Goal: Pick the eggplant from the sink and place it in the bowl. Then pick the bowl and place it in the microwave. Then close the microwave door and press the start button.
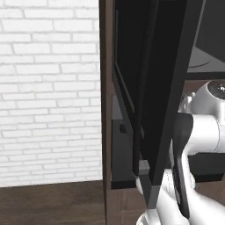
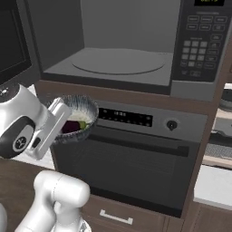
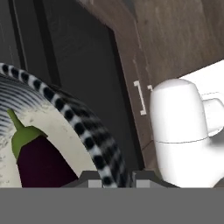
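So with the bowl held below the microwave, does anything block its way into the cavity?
Nothing visible does. The bowl, with the eggplant inside, hangs in front of the oven; above it the microwave cavity is open, the turntable bare, and the microwave door is swung wide.

**Flat, even rendered light; coarse detail up close**

All three views are lit evenly, with no visible lamp and no hard cast shadows. The brick wall reads bright and soft, its mortar lines slightly blurred. The microwave door is a near-black slab with little surface detail and no glare. The microwave cavity is mid-grey, shaded darker toward its left wall. In the hand view the bowl rim looks blocky and pixelated at close range, while the eggplant shows a dull sheen, no sharp highlight. Straight edges stay straight near the frame borders.
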